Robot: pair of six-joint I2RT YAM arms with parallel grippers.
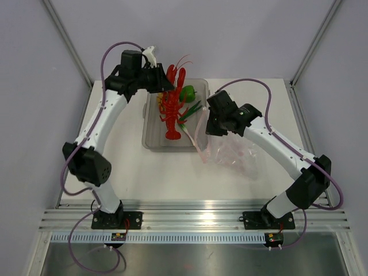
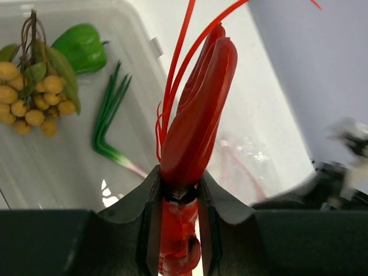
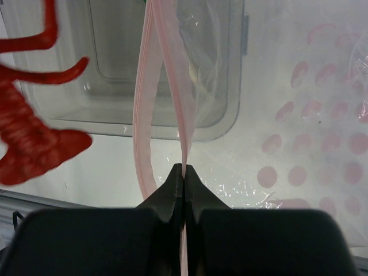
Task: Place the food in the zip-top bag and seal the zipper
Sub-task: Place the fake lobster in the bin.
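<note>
L fingers, part-closed, are clamping lobster by its claw, dangling it over tray. R fingers, fully closed, are pinching zipper of bag beside tray. Est: mouth needs wider gape, lobster entering tail-first.

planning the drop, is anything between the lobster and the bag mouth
Nothing solid shows between them. The red lobster hangs from the left fingers over the tray, the zip-top bag just right of it. But the right fingers pinch the zipper and the mouth gapes only narrowly.
</note>
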